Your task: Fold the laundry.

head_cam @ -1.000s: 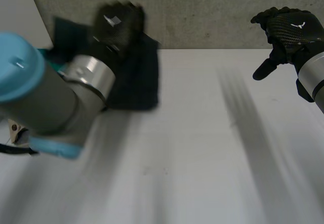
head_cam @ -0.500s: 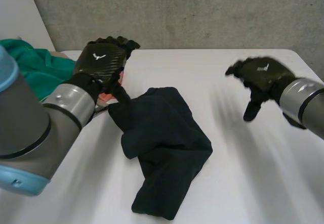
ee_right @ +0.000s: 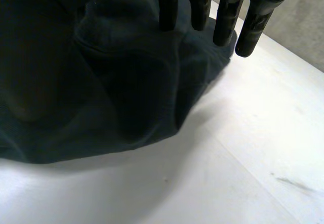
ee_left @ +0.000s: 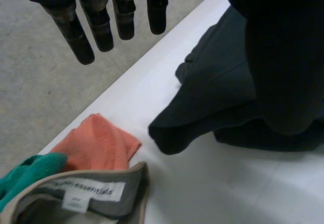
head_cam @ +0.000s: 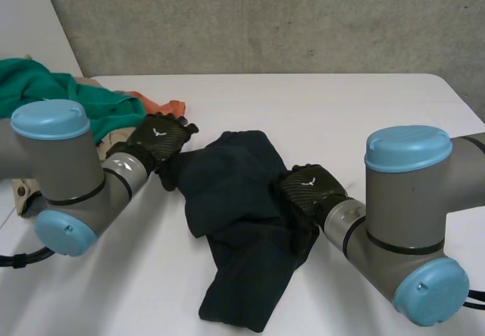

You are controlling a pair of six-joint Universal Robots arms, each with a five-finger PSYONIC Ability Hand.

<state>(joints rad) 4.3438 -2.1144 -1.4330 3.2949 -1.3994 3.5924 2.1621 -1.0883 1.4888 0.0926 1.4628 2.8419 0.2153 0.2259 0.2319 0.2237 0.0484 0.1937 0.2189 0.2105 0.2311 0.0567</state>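
Observation:
A dark navy garment (head_cam: 241, 215) lies crumpled in a heap on the middle of the white table (head_cam: 364, 108). My left hand (head_cam: 156, 142) rests at the garment's left edge, and in the left wrist view its fingers (ee_left: 96, 19) hang straight above the table, beside a folded corner of the dark cloth (ee_left: 212, 97), holding nothing. My right hand (head_cam: 307, 190) sits at the garment's right edge. In the right wrist view its straight fingers (ee_right: 202, 4) reach over the dark cloth (ee_right: 126, 82) without gripping it.
A laundry pile lies at the table's left end: a green cloth (head_cam: 53, 89), an orange cloth (head_cam: 171, 109) and a beige garment with a white label (ee_left: 88, 189). Bare table (ee_right: 253, 158) lies right of the dark garment.
The left hand has let go of the dark garment, which now lies on the table. The right hand has come in from the right to the garment's right edge.

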